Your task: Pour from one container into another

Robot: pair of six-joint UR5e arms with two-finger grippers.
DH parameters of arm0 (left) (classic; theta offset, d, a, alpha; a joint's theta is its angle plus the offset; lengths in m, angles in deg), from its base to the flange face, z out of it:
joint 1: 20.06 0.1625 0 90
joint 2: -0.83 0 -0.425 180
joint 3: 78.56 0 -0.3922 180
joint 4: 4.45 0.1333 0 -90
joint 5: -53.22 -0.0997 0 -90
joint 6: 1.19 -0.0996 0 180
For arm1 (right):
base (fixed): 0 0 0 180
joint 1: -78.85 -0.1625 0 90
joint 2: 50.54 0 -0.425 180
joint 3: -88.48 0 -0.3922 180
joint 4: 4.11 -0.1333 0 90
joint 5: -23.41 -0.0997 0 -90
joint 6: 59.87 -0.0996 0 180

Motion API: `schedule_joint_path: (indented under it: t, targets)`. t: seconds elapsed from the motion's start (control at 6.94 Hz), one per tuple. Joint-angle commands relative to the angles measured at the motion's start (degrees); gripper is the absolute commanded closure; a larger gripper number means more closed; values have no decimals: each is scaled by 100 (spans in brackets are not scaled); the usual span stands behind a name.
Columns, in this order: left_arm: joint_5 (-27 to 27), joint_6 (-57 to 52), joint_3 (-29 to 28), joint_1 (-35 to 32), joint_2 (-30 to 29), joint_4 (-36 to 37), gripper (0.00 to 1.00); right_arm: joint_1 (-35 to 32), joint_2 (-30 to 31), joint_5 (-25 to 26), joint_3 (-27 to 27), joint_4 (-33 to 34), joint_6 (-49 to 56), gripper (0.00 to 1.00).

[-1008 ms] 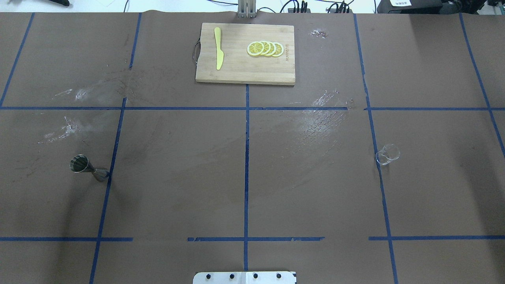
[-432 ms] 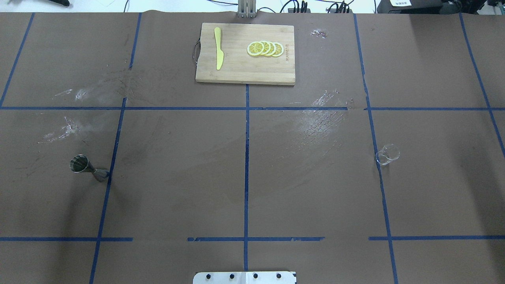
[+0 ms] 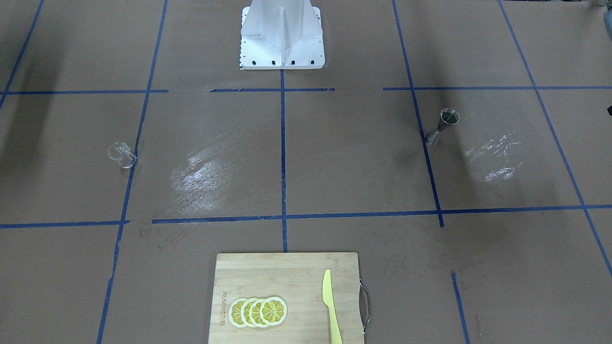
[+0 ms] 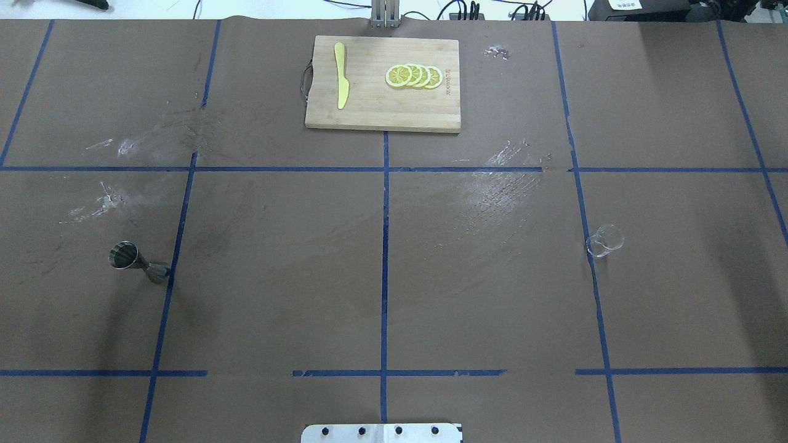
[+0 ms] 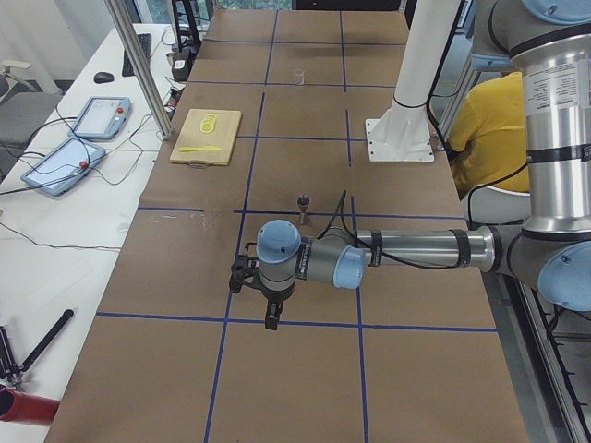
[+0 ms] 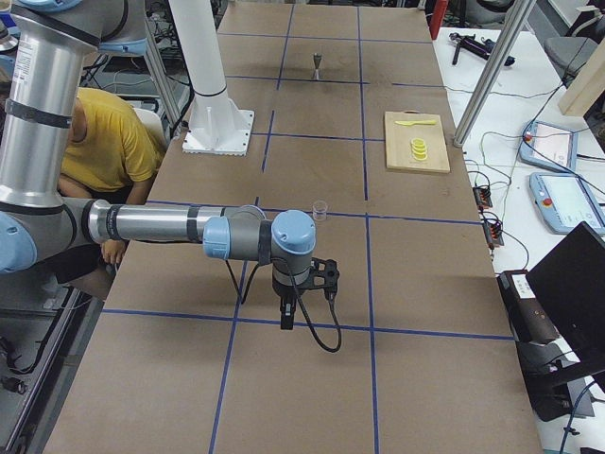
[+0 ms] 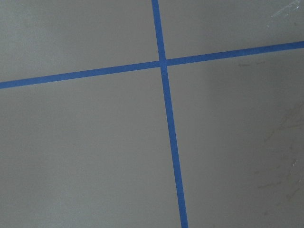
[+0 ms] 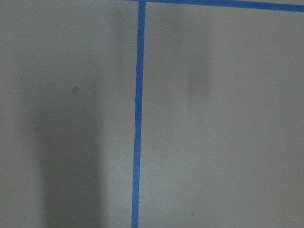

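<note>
The small clear cup (image 4: 604, 241) stands upright on the brown table at the right, beside a blue tape line; it also shows as the clear cup (image 3: 121, 155). The metal jigger (image 4: 138, 263) stands upright at the left, also seen as the jigger (image 3: 442, 126). Neither gripper shows in the overhead or front view. In the exterior left view my left gripper (image 5: 270, 322) hangs over the table, nearer the camera than the jigger (image 5: 302, 205). My right gripper (image 6: 286, 323) hangs short of the cup (image 6: 319, 210). I cannot tell whether either is open or shut.
A wooden cutting board (image 4: 383, 117) at the far middle carries a yellow knife (image 4: 340, 75) and lemon slices (image 4: 414, 75). The white robot base (image 3: 282, 36) stands at the near edge. A person in yellow (image 5: 489, 138) sits behind the robot.
</note>
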Motion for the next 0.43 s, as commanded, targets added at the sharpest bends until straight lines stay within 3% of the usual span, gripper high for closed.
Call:
schedule_joint_path:
  t: [0.0, 0.29]
  targets:
    - [-9, 10, -29, -7, 27, 0, 0, 0, 0, 3, 20, 0, -2, 0]
    - [-9, 27, -38, -7, 27, 8, 0, 0, 0, 3, 11, 0, -10, 0]
